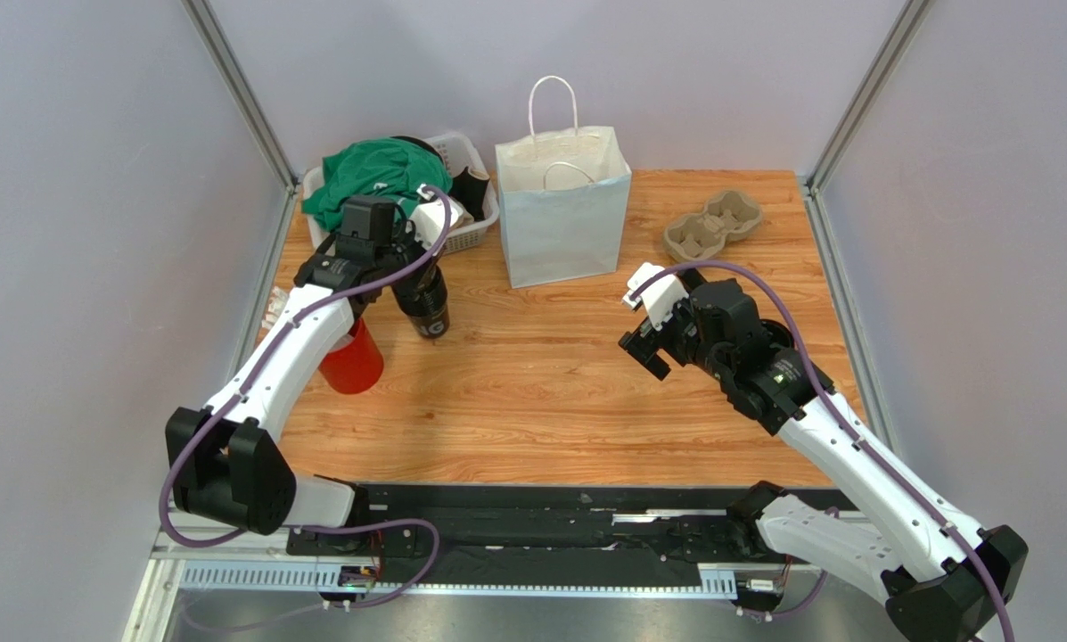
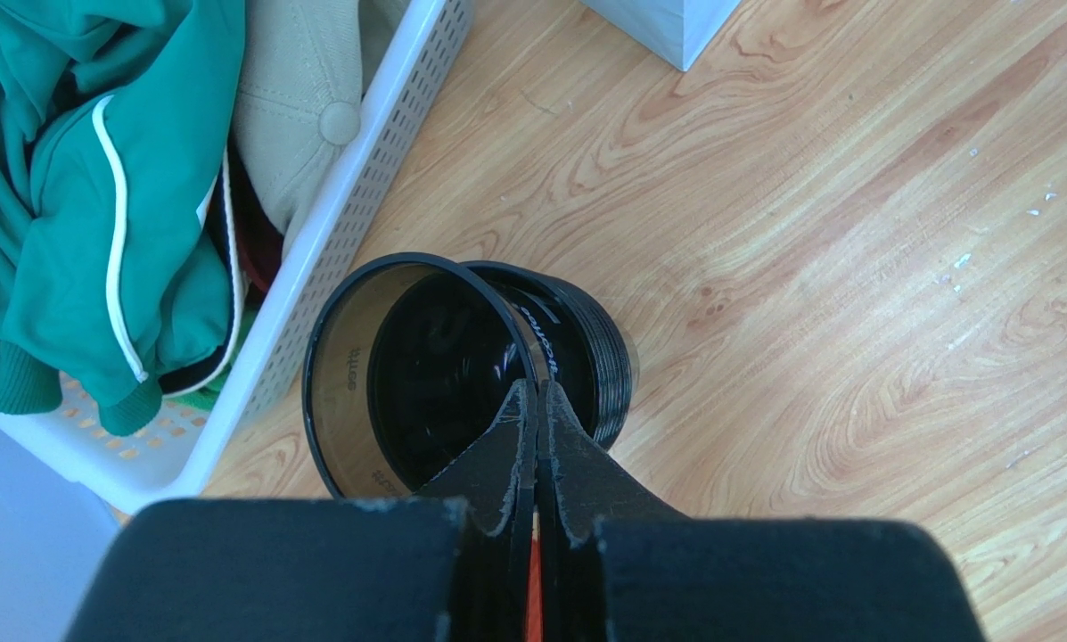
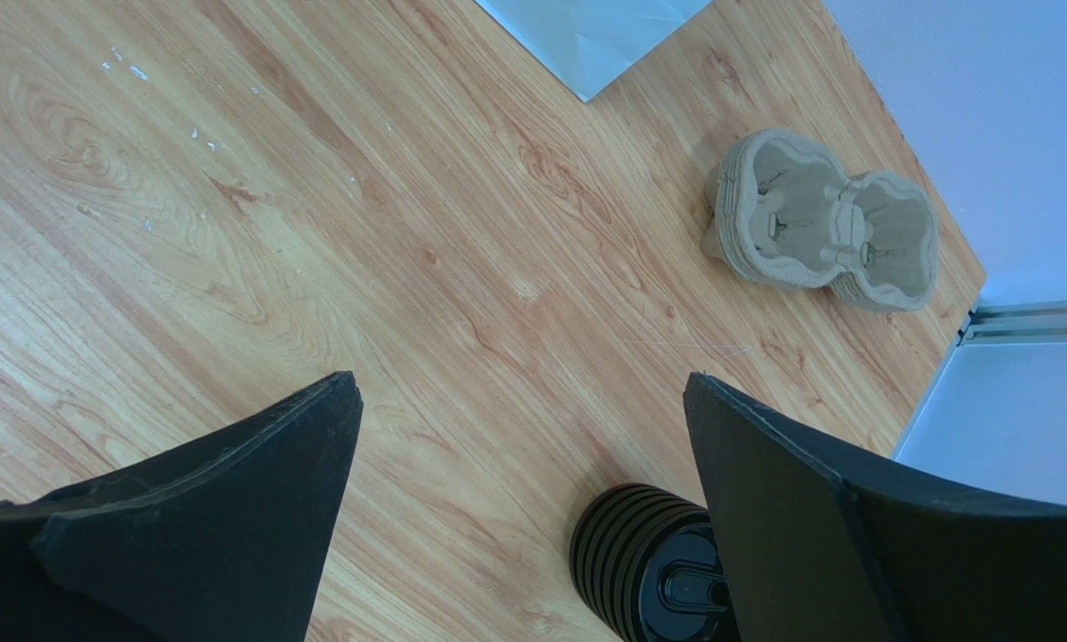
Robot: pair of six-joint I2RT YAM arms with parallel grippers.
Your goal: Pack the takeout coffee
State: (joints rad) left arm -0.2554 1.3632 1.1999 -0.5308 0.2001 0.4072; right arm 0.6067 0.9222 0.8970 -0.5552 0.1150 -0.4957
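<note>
The takeout coffee (image 1: 429,310) is a black cup that stands tilted just right of the red cup (image 1: 354,361). My left gripper (image 1: 415,274) is shut on its rim. In the left wrist view the fingertips (image 2: 539,388) pinch the near wall of the cup (image 2: 344,388). Its brown inner wall and ribbed black outside show there. I cannot tell whether its base touches the table. My right gripper (image 1: 643,321) hangs open over bare wood near the middle, right of the bag. A ribbed black piece shows partly between its jaws in the right wrist view (image 3: 523,381).
A white paper bag (image 1: 563,221) stands open at the back centre. At the back left, a white basket (image 1: 478,228) holds a green garment (image 1: 378,174). A pulp cup carrier (image 1: 714,224) lies back right. A squat ribbed black piece (image 3: 639,549) sits under my right wrist.
</note>
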